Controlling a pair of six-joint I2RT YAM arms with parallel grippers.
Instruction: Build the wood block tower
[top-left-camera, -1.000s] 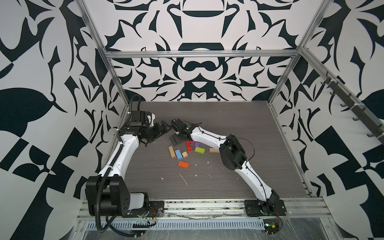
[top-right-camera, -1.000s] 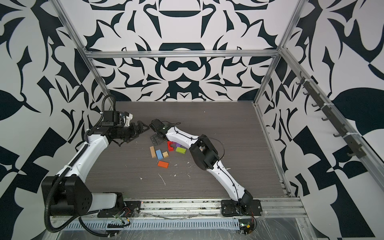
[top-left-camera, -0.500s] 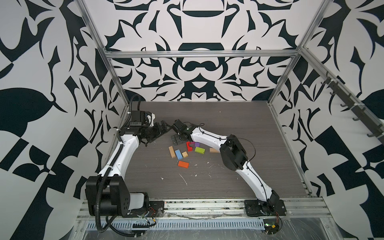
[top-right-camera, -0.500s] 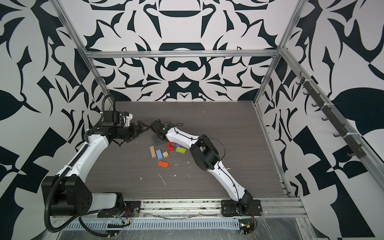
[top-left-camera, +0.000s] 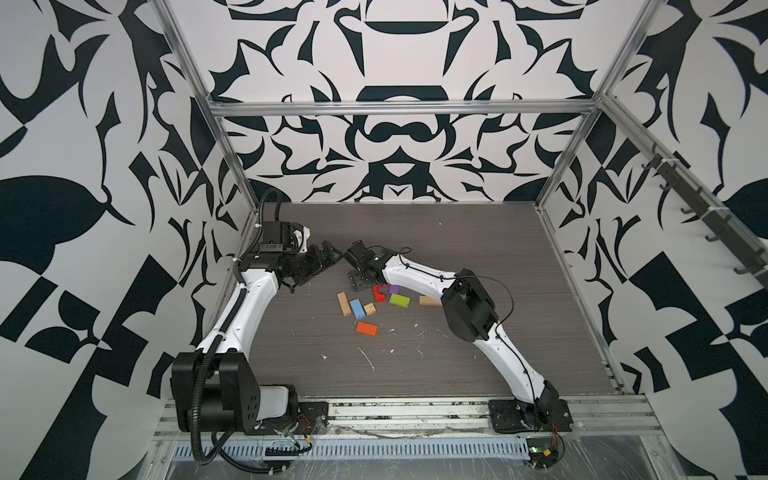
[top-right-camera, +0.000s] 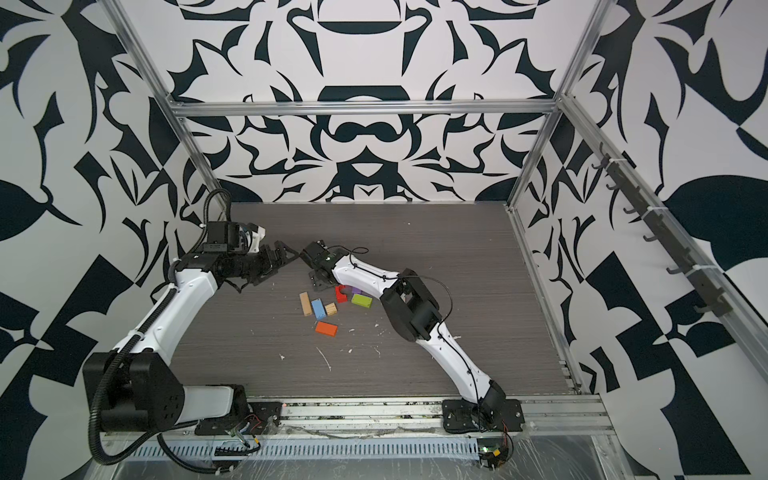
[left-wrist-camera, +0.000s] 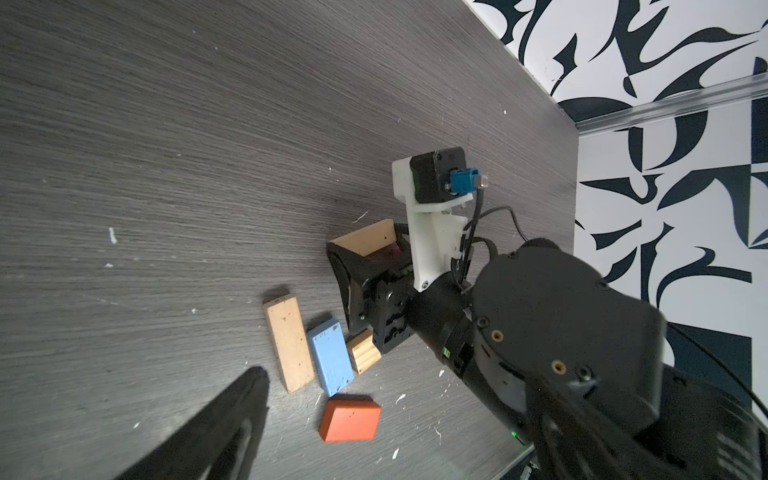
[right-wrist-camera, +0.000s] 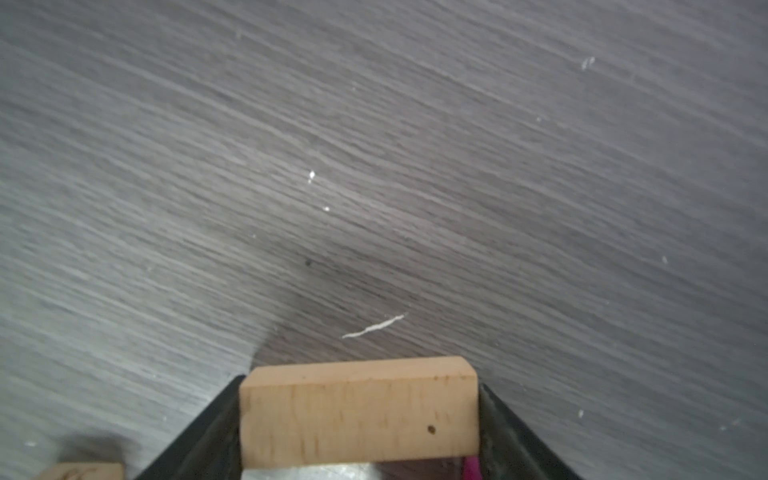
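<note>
1. In both top views the small wooden blocks (top-left-camera: 369, 309) lie flat and scattered in the middle of the tabletop (top-left-camera: 478, 249), no tower begun. The right tool (top-left-camera: 362, 284) points down at the cluster's far side. The left tool (top-left-camera: 328, 259) hovers just beside it, wide and empty.
2. In the left wrist view a plain tan wooden plank (left-wrist-camera: 365, 239) sits between the right tool's jaws. A rectangular orange wooden block (left-wrist-camera: 351, 417) lies apart.
3. In the right wrist view both jaws are closing in on the plank, not yet gripping it. Best lift it straight, keep it level, and place it on bare tabletop as a base; smooth wood may slip if tilted.
</note>
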